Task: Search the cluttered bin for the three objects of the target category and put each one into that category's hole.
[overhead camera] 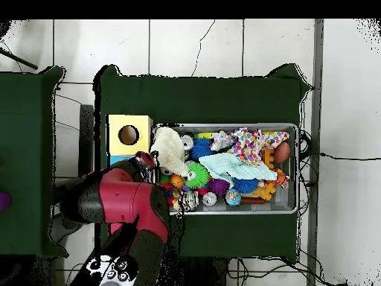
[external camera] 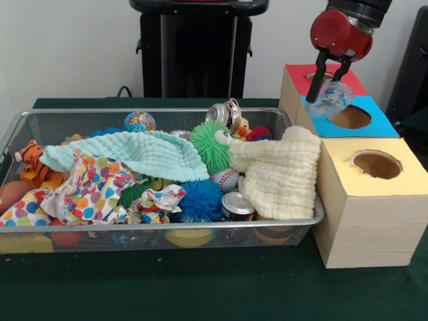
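My gripper (external camera: 332, 88) hangs at the upper right of the front view, shut on a crushed transparent bottle (external camera: 330, 100). The bottle hangs just above the blue-topped box (external camera: 378, 125), left of its round hole (external camera: 351, 118). The wire-mesh bin (external camera: 160, 227) fills the left and middle, packed with toys and cloths. No other transparent bottle shows in it; the cloths cover much of the contents. In the overhead view my red arm (overhead camera: 126, 202) covers the gripper and the blue box, left of the bin (overhead camera: 296, 173).
A yellow-topped box with a hole (external camera: 376, 164) stands nearest the camera, also in the overhead view (overhead camera: 128, 135); a red-topped box (external camera: 299, 71) stands behind the blue one. The bin holds a cream cloth (external camera: 281, 170), mint cloth (external camera: 134, 152), spiky balls (external camera: 210, 144), and silver cans (external camera: 237, 206).
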